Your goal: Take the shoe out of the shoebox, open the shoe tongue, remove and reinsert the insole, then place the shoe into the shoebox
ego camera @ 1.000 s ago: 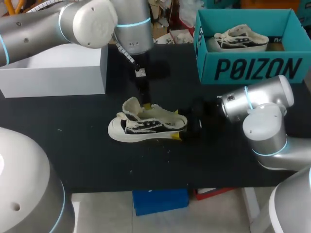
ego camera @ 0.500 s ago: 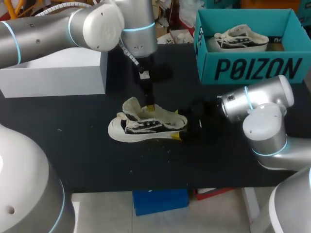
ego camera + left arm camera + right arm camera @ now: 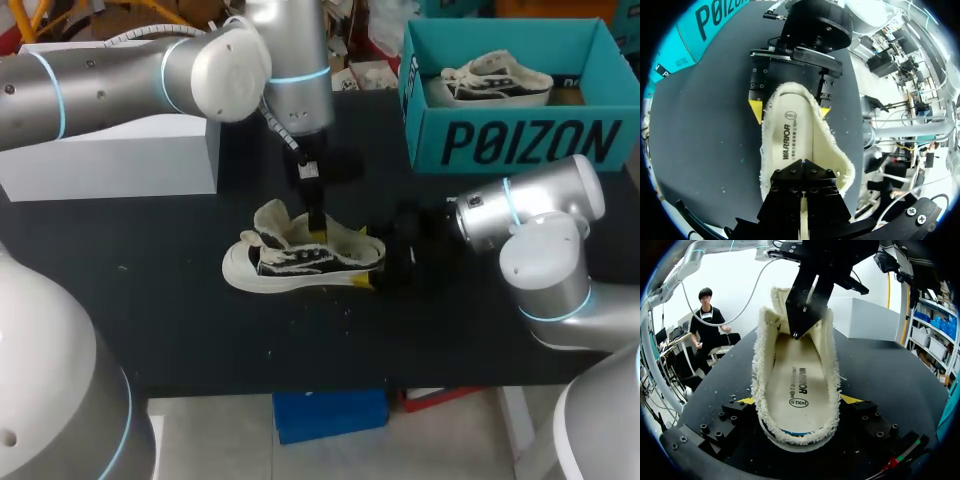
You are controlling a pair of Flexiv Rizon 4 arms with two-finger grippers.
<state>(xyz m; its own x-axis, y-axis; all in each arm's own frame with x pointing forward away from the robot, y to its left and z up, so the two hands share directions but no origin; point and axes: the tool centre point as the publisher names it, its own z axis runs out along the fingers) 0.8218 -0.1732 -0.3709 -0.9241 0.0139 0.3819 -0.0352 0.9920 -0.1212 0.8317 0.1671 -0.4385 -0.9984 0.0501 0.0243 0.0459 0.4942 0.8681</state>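
Observation:
A cream and black sneaker (image 3: 300,258) lies on its sole in the middle of the black table (image 3: 150,300), toe to the left. My right gripper (image 3: 372,264) holds its heel, with a yellow tip pressed on each side (image 3: 798,400). My left gripper (image 3: 319,232) comes down from above, shut, with its black tips inside the shoe's mouth. In the left wrist view they (image 3: 802,164) are still above the printed insole (image 3: 792,135). From the right wrist view the left gripper (image 3: 796,333) hangs above the insole (image 3: 797,385) near the tongue (image 3: 782,302), which stands up.
The teal shoebox (image 3: 520,140) stands at the back right with a second sneaker (image 3: 497,80) inside. A white box (image 3: 120,150) sits at the back left. Small crumbs lie on the table in front of the shoe.
My left arm has swung to the right and lowered, bringing its shut gripper from behind the shoe into the shoe's opening. The right arm and the shoe have stayed still.

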